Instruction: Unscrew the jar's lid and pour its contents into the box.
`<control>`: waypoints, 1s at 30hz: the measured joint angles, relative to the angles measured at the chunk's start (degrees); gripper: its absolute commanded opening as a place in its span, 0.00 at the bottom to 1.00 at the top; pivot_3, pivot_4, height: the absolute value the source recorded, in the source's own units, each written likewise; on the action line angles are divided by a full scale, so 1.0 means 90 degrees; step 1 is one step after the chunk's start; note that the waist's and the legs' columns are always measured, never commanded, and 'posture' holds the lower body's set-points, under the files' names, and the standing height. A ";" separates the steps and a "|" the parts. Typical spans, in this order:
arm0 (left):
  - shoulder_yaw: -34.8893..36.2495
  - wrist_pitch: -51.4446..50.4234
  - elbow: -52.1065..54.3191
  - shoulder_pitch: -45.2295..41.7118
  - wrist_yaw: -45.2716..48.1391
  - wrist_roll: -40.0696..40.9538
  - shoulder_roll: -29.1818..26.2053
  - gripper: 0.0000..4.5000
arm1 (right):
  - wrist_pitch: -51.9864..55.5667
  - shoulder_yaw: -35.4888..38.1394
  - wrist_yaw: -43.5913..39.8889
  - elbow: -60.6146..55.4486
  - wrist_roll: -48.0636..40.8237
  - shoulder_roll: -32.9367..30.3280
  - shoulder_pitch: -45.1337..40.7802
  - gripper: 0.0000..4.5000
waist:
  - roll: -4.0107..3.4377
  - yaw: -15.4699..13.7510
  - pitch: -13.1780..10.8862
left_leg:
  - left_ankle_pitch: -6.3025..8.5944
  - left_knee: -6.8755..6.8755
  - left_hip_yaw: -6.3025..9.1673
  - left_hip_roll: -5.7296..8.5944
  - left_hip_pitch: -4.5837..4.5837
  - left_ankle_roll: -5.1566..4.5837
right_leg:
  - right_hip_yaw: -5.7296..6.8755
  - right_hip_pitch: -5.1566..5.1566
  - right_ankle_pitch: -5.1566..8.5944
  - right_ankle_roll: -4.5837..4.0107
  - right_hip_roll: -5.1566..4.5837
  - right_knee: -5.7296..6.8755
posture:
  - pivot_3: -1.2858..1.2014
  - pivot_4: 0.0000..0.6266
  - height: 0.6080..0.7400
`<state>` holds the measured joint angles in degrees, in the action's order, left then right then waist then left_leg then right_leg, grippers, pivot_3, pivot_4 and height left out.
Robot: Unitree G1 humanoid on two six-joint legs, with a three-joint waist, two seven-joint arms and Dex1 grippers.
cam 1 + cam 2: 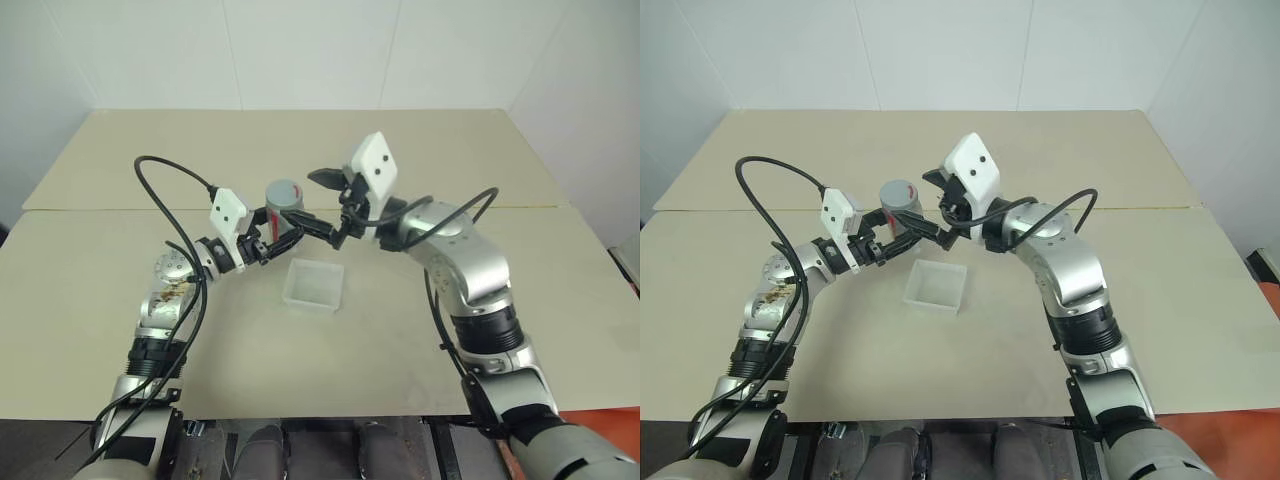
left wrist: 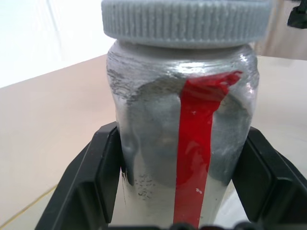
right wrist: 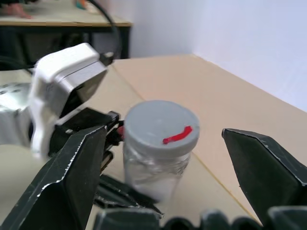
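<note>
My left gripper [image 1: 283,229] is shut on the lower body of the silvery jar [image 1: 285,208], which carries a red stripe [image 2: 194,143], and holds it upright above the table. The black fingers [image 2: 98,167] clamp both sides of the jar. A ribbed grey lid [image 2: 184,21] sits on the jar, with a red mark on top [image 3: 176,135]. My right gripper [image 1: 322,202] stands open just right of the lid, its jaws wide on either side of it and apart from it. The translucent box [image 1: 314,303] lies on the table just below and right of the jar. The contents are hidden.
The beige table [image 1: 120,300] has a seam line [image 1: 100,209] across its middle. White walls stand behind the far edge. A black cable [image 1: 160,170] loops over my left arm. Another table [image 3: 62,19] stands in the room's background.
</note>
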<state>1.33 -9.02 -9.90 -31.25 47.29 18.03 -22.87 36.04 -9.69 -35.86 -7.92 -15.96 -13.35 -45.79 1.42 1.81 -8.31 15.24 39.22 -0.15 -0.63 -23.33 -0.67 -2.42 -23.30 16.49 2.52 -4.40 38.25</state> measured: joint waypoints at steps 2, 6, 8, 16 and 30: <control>0.0000 0.0046 0.0000 -0.0002 -0.0095 -0.0023 0.0041 0.64 | 0.0207 -0.0052 0.0274 -0.0080 0.0032 0.0173 -0.0031 1.00 | 0.0000 -0.0001 0.0000 | 0.0000 0.0000 0.0000 0.0001 0.0000 0.0000 | 0.0000 0.0000 0.0000 0.0000 -0.0001 0.0001 | 0.52 0.24 1.00; -0.0017 0.0047 0.0001 -0.0002 -0.0200 -0.0032 0.0142 0.64 | 0.0449 -0.0126 0.0682 -0.0096 0.0169 0.0381 -0.0157 1.00 | 0.0000 0.0009 0.0000 | 0.0000 0.0000 0.0001 0.0003 0.0001 0.0000 | 0.0000 0.0000 0.0000 0.0000 0.0000 0.0002 | 0.52 0.24 1.00; -0.0017 0.0047 0.0002 -0.0002 -0.0209 -0.0031 0.0155 0.64 | 0.0518 -0.0127 0.0795 -0.0052 0.0209 0.0442 -0.0187 1.00 | 0.0000 0.0015 0.0000 | 0.0000 0.0000 0.0001 0.0005 0.0001 0.0000 | 0.0001 0.0000 0.0000 0.0000 -0.0001 0.0001 | 0.52 0.24 1.00; -0.0020 0.0048 0.0004 -0.0002 -0.0204 -0.0027 0.0171 0.64 | 0.0632 -0.0124 0.0997 0.0171 0.0268 0.0631 -0.0375 1.00 | 0.0000 0.0067 0.0000 | -0.0001 0.0000 0.0001 0.0007 0.0002 0.0001 | 0.0001 0.0000 0.0000 0.0000 0.0000 0.0004 | 0.52 0.24 1.00; 0.0005 0.0046 0.0014 -0.0001 -0.0189 -0.0008 0.0128 0.64 | 0.0661 -0.0182 0.0958 0.0349 0.0251 0.0676 -0.0491 0.62 | 0.0000 0.0069 0.0000 | -0.0001 0.0000 0.0002 0.0007 0.0003 0.0002 | 0.0001 0.0000 0.0000 0.0000 0.0000 0.0006 | 0.52 0.24 1.00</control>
<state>1.37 -8.60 -9.78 -31.26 45.59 17.96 -21.72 41.99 -11.33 -27.24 -4.78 -13.70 -7.27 -50.21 1.42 2.43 -8.31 15.23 39.22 -0.13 -0.56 -23.31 -0.65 -2.41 -23.30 16.49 2.52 -4.40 38.30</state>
